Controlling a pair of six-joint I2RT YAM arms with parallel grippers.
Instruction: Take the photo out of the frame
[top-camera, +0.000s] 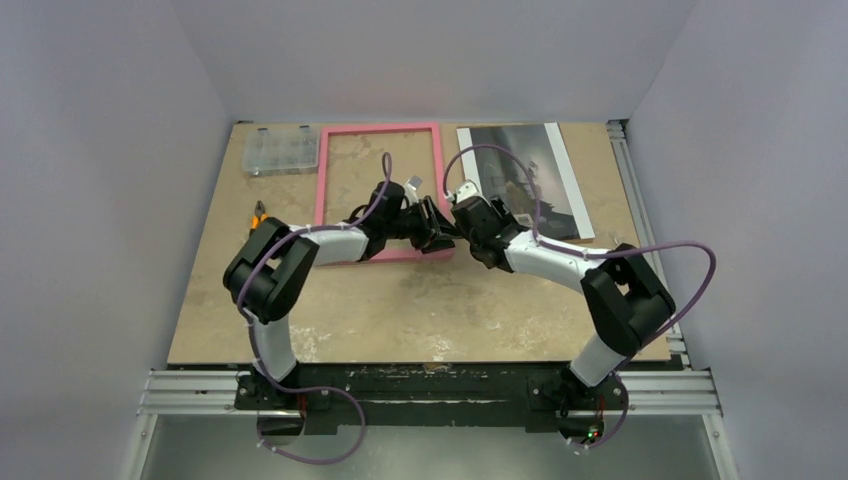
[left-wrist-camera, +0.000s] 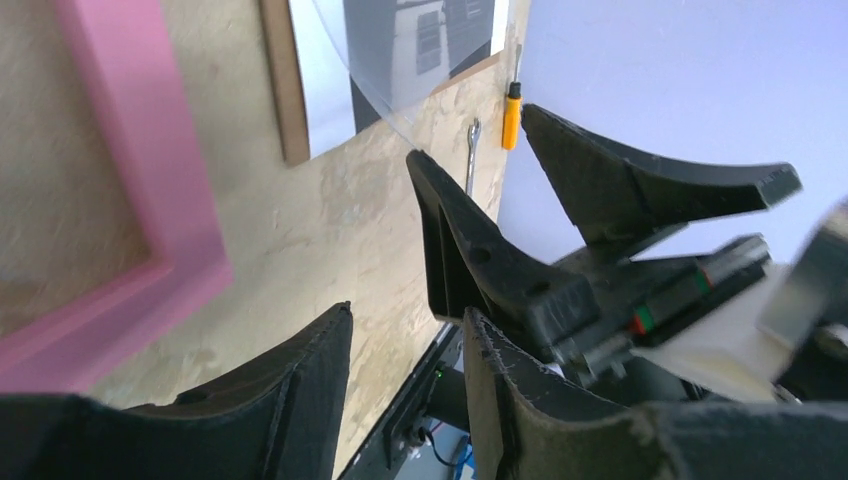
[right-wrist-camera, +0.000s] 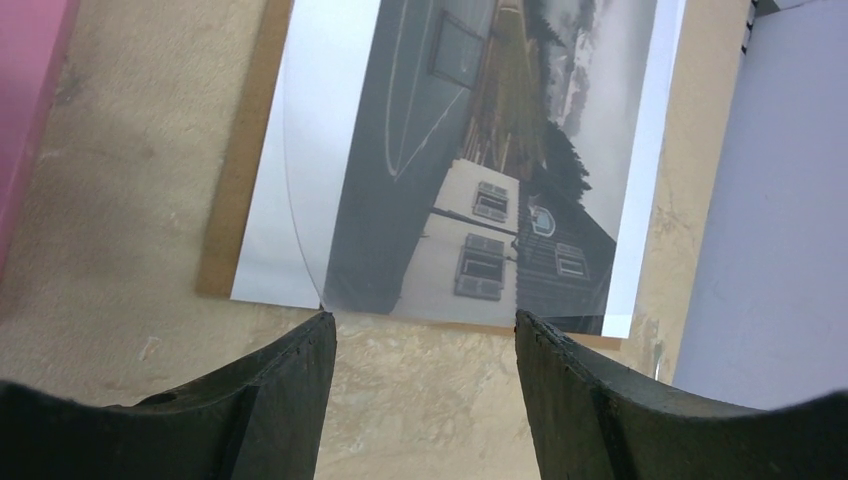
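Note:
The pink frame (top-camera: 322, 190) lies flat at the back middle, with bare table showing through its opening; its corner also shows in the left wrist view (left-wrist-camera: 150, 200). The photo (top-camera: 545, 170) lies outside the frame to its right, face up on the brown backing board (right-wrist-camera: 235, 180), with a clear sheet (right-wrist-camera: 330, 150) over part of it. My left gripper (top-camera: 434, 228) is open and empty by the frame's near right corner (left-wrist-camera: 405, 320). My right gripper (top-camera: 476, 205) is part shut, holding the clear sheet, raised near the photo's near edge (right-wrist-camera: 422, 330). The photo (right-wrist-camera: 480, 150) is ahead of it.
A clear compartment box (top-camera: 282, 150) stands at the back left. Orange-handled pliers (top-camera: 258, 213) lie left of the frame. A screwdriver (left-wrist-camera: 511, 105) and a small metal tool (left-wrist-camera: 472, 150) lie at the table's right edge. The two grippers are close together.

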